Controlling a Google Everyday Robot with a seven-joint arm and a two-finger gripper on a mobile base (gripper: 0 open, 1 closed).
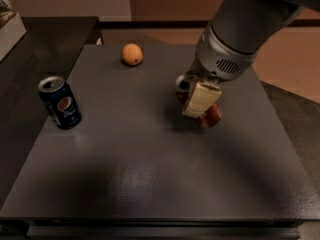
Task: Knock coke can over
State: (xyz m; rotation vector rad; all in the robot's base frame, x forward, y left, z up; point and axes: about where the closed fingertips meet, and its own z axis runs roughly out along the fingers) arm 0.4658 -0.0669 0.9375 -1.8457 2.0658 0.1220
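The coke can [212, 115] is dark red-brown with a silver top [183, 82]. It sits right of the middle of the dark table [150, 174] and looks tilted, with its top toward the back left and its red body toward the front right. My gripper [200, 100] hangs from the large grey arm [240, 34] that comes in from the upper right. It is pressed against the can, and its cream-coloured tip covers the can's middle.
A dark blue can [60, 103] with a round logo stands upright near the table's left edge. An orange [132, 54] lies at the back. A darker counter [30, 44] adjoins on the left.
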